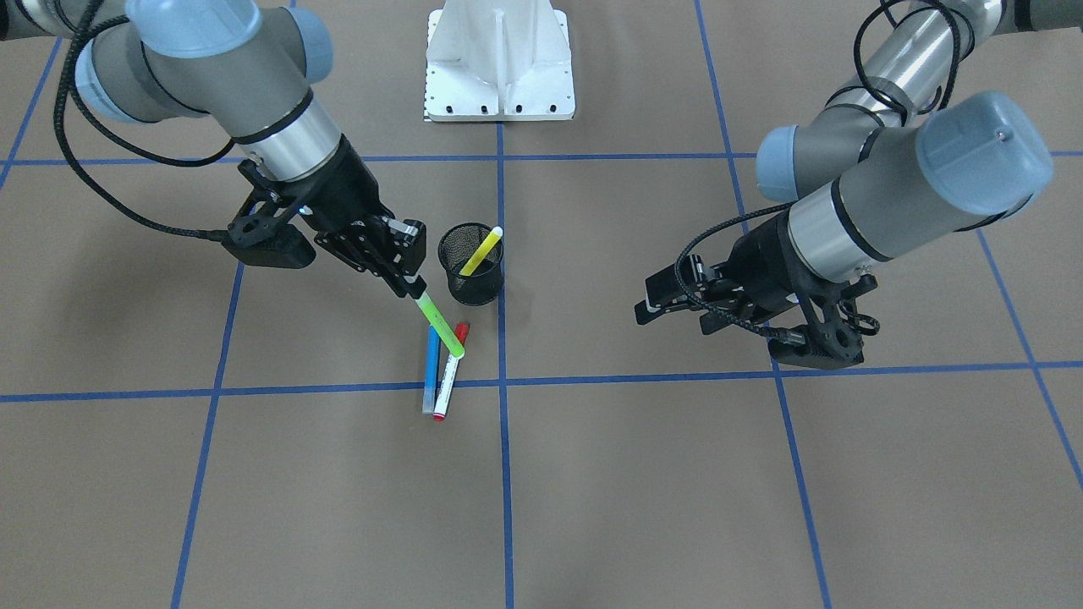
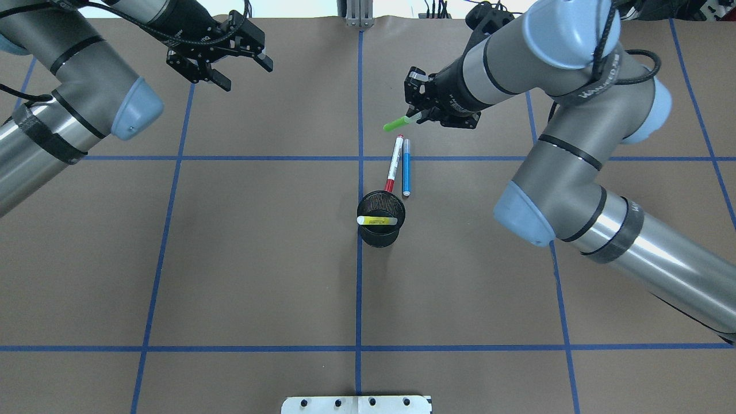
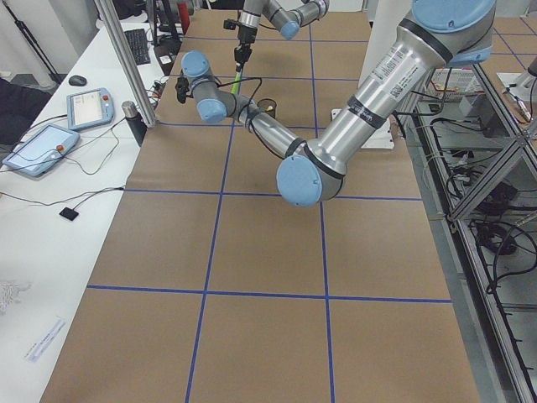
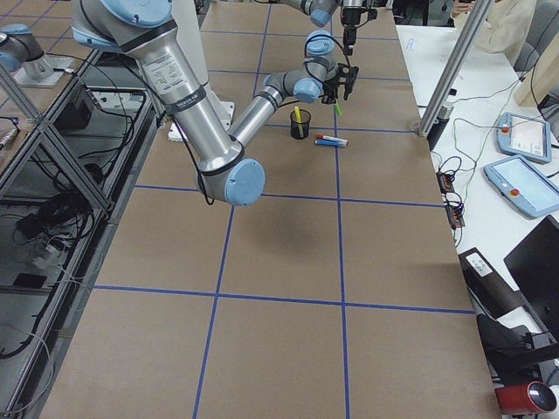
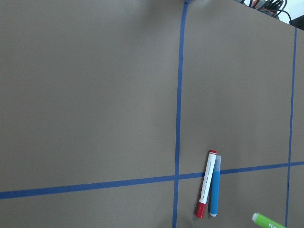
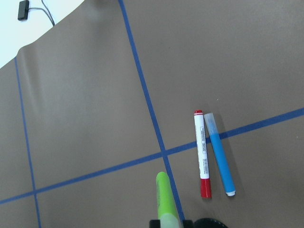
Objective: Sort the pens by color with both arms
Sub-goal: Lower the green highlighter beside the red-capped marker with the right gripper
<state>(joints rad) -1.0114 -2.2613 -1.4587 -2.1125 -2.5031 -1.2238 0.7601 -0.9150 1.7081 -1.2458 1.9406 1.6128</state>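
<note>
Shows right claw [image 1: 412, 286] pinching green pen [image 1: 442, 323] above surface [image 1: 761, 507]; left claw [image 1: 647, 302] spread, empty. Lists blue pen [image 1: 431, 368] beside red-capped pen [image 1: 448, 376]; yellow pen [image 1: 481, 251] leaning in mesh cup [image 1: 474, 286].

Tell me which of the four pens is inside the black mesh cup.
The yellow pen: it leans in the cup. The right gripper holds the green pen; the red-capped pen and the blue pen lie on the table.

Nothing is legible: print on the red-capped pen [image 6: 202, 154] and yellow pen [image 2: 378, 220] is too small.
</note>
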